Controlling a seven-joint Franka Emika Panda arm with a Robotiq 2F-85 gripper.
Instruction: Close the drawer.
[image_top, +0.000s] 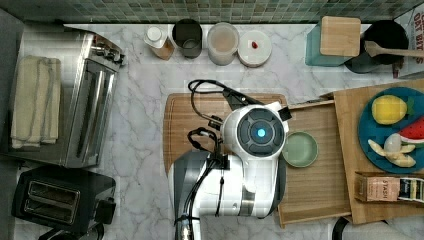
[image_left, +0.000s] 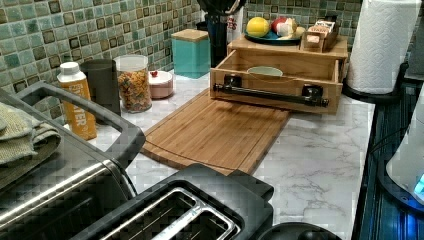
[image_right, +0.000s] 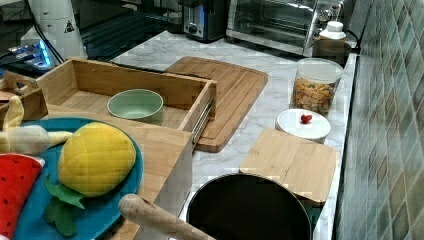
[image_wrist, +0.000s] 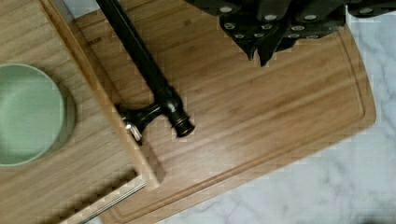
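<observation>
We see the drawer (image_left: 280, 75) pulled out from under a wooden stand (image_left: 287, 47), its front hanging over a cutting board (image_left: 215, 132) on the marble counter (image_left: 320, 150). A slim black bar handle (image_left: 270, 93) runs across the drawer's front. Inside the drawer sits a pale green bowl (image_right: 135, 104).

In the wrist view, the gripper (image_wrist: 280, 18) hangs above the cutting board, well above the handle and not touching it; we cannot tell whether its fingers are apart or together. In the top view, the arm's white body (image_top: 240, 165) covers the drawer's front edge.

On the stand rests a blue plate (image_right: 30, 210) with a yellow plush fruit (image_right: 95, 157) and a watermelon slice (image_right: 15, 190). Along the tiled wall stand a pasta jar (image_left: 134, 82), an orange bottle (image_left: 77, 100), a dark cup (image_left: 102, 85) and a teal canister (image_left: 191, 50). A toaster (image_left: 175, 210) and a toaster oven (image_top: 85, 95) sit well apart from the drawer.
</observation>
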